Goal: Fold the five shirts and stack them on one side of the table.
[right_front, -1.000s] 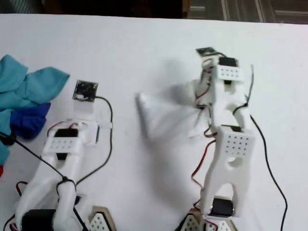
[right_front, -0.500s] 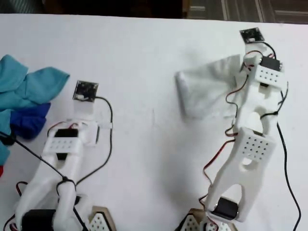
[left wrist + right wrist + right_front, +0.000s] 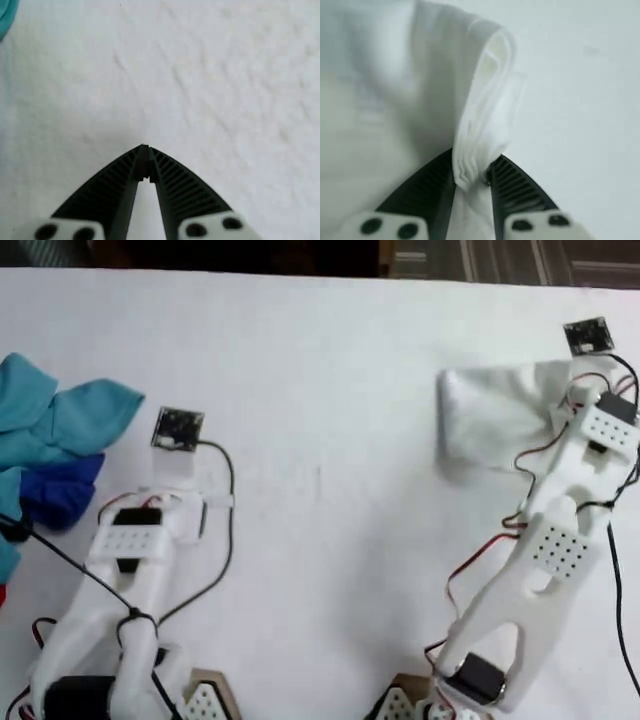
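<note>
Shirt (image 3: pixel 495 420) farther right on white table (image 3: pixel 330 360), pinched by right end effector (image 3: pixel 470 174); left end effector (image 3: pixel 144 162) closed.

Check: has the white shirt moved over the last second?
Yes. The white shirt, pinched in the right claw, has slid rightward across the table, farther from the teal shirt, which lay still at the left edge.
</note>
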Available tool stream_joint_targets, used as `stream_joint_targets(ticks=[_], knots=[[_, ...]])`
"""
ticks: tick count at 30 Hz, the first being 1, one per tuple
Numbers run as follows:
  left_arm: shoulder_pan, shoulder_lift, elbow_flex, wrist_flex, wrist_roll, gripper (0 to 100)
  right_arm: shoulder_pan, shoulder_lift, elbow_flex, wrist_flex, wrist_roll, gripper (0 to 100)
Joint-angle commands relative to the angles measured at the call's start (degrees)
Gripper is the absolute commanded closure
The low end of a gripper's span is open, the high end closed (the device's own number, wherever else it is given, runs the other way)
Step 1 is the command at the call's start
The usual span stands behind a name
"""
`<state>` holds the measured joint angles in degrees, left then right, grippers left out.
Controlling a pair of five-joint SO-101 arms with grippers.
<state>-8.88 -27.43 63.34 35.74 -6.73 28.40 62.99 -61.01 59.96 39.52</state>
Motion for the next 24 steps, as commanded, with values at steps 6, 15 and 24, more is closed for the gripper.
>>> stream_joint_targets(ticks=[6,15,24], knots=[[-0.4,-1.6,-0.1,-0.6,-0.4,97,-1.5,5.9,-15.0,0.5,0.3,97.9],[-0.4,-1.6,-0.1,-0.5,-0.4,97,-2.6,8.7,-18.9,0.6,0.3,97.4],[-3.6,-1.6,-0.6,-0.7,-2.6,97,1.7,8.7,-23.2,4.6,-8.3,87.3]])
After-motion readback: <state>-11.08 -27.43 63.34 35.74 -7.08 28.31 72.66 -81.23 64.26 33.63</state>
